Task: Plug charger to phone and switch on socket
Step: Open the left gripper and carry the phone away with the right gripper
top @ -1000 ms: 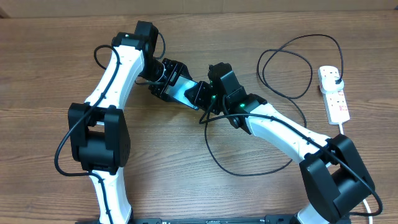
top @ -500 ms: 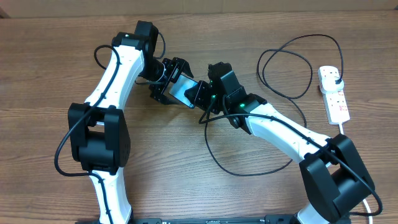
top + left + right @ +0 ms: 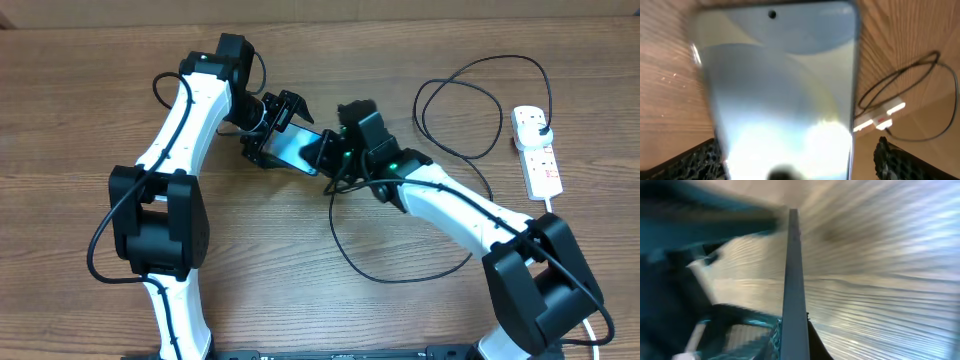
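The phone [image 3: 293, 148] is held off the table between both arms, tilted on edge. My right gripper [image 3: 332, 153] is shut on its right end; the right wrist view shows the phone edge-on [image 3: 792, 280] between the jaws. My left gripper [image 3: 272, 128] is open, with a finger on each side of the phone's other end. The light screen [image 3: 780, 90] fills the left wrist view. The charger [image 3: 470, 95], a black cable, loops over the table, and its plug sits in the socket [image 3: 538, 152] at the right. The connector tip is hidden.
A large cable loop [image 3: 400, 272] lies in front of the right arm. The socket and cable also show in the left wrist view [image 3: 880, 116]. The socket's white cord [image 3: 600, 335] runs off the front right corner.
My left gripper's fingers have spread off the phone. The right gripper has stayed nearly in place with the phone, which has tilted more on edge.
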`<state>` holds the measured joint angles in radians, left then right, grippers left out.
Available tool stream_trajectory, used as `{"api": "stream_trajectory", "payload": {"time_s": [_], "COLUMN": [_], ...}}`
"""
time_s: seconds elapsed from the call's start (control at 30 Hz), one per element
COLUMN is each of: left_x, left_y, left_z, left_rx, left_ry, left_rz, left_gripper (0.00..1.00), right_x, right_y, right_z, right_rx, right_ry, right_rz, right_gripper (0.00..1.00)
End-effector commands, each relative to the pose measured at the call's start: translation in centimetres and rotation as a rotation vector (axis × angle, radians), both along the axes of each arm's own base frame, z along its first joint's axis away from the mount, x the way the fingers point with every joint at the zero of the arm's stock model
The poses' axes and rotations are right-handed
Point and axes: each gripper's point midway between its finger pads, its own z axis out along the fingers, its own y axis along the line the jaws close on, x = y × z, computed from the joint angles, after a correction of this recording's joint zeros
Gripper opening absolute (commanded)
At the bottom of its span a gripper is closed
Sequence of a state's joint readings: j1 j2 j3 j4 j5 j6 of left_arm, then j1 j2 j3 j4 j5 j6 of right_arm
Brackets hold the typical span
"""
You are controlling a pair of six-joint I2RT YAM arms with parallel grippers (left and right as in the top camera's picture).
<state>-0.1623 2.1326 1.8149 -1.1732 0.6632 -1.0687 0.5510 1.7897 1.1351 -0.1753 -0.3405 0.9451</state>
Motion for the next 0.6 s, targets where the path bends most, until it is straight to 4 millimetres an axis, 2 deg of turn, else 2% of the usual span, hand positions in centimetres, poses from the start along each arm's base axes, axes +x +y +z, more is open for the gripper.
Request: {"api": "stream_trajectory", "payload": {"time_s": [0.0,0.03,0.07,0.2,0.27,0.37,0.5,0.57], "left_x": [1.3,1.5,1.9,2.4,2.0,1.3,0.9,1.1], "left_y": [1.1,1.2,1.2,-0.3,-1.1,-2.5,-3.4,-3.6], "left_z": [2.0,2.3,3.1,6.2,7.3,10.1,14.2,15.7], "left_rx": [-0.096,-0.118,-0.184,-0.374,-0.422,-0.519,-0.629,-0.661], "left_ry": [-0.152,-0.175,-0.248,-0.481,-0.544,-0.660,-0.791,-0.791], "left_rz": [-0.102,-0.117,-0.166,-0.321,-0.378,-0.451,-0.485,-0.456], "left_gripper": [1.00,1.00,1.00,1.00,1.00,0.99,0.98,0.98], "right_x": [1.9,2.0,2.4,2.4,2.0,1.2,-0.1,-0.4], "right_y": [-2.8,-3.4,-5.0,-8.2,-9.7,-12.2,-13.4,-13.6], "right_z": [3.4,3.7,4.9,8.8,10.4,13.5,18.0,19.9], "right_rx": [0.033,0.033,0.028,0.041,0.050,0.071,0.130,0.167], "right_ry": [-0.054,-0.059,-0.079,-0.145,-0.163,-0.203,-0.307,-0.347], "right_rz": [-0.032,-0.037,-0.057,-0.086,-0.104,-0.149,-0.169,-0.194], "right_gripper": [0.04,0.04,0.04,0.04,0.04,0.04,0.04,0.04]}}
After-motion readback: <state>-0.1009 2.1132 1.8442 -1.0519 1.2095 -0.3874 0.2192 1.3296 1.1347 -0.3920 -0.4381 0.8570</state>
